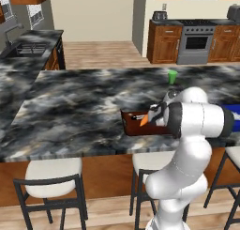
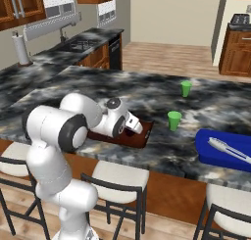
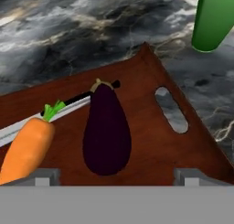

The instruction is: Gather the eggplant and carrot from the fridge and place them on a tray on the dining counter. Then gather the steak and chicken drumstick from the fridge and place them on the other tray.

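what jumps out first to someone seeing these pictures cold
In the hand view, a dark purple rounded eggplant and a short orange carrot lie side by side in the reddish-brown wooden tray on the black-and-grey marbled dining counter. The open gripper hovers above them; a bright blue tray sits farther right.

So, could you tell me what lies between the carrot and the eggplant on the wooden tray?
In the hand view, bare tray wood separates the carrot from the eggplant; farther back, a thin black-handled utensil runs behind both.
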